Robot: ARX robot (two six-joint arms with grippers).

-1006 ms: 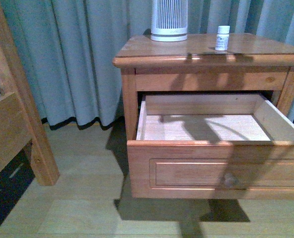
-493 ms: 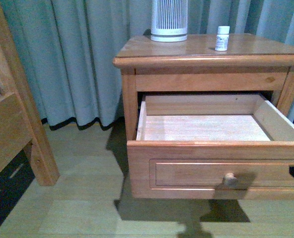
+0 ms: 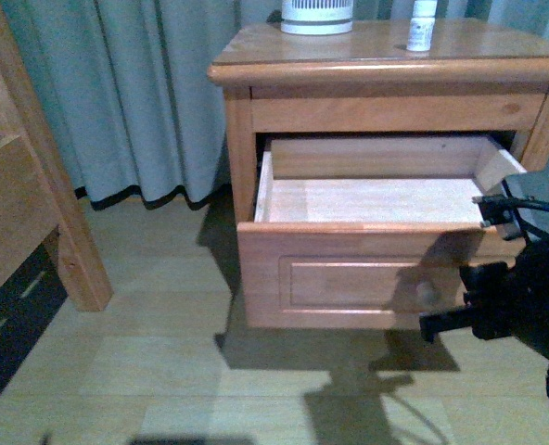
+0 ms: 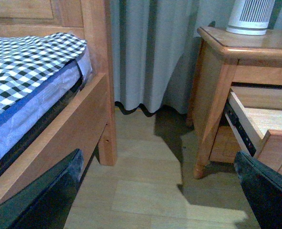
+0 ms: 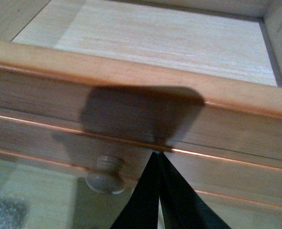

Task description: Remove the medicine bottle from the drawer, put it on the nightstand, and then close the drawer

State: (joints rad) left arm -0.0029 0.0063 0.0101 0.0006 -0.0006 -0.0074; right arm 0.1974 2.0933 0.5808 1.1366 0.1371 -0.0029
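The medicine bottle (image 3: pixel 421 24) stands upright on the nightstand (image 3: pixel 367 57) top, near its front edge. The upper drawer (image 3: pixel 349 269) is pulled out, and its pale wood floor (image 5: pixel 160 36) is bare. My right gripper (image 5: pixel 158 153) is shut, its black tips against the drawer front just beside the round knob (image 5: pixel 105 175). From the front, the right gripper (image 3: pixel 432 326) reaches in from the right, close to the knob (image 3: pixel 427 293). My left gripper (image 4: pixel 160 200) is open over the floor between bed and nightstand, holding nothing.
A white ribbed cylinder (image 3: pixel 317 17) stands at the back of the nightstand top. The wooden bed frame (image 3: pixel 33 185) with a checked cover (image 4: pixel 22 62) is on the left. Grey curtains (image 3: pixel 145 102) hang behind. Light wooden floor (image 3: pixel 163 371) lies between bed and nightstand.
My right arm has come into the front view from the right and reached the drawer front by the knob. The nightstand now sits higher in the picture. The bottle has not moved.
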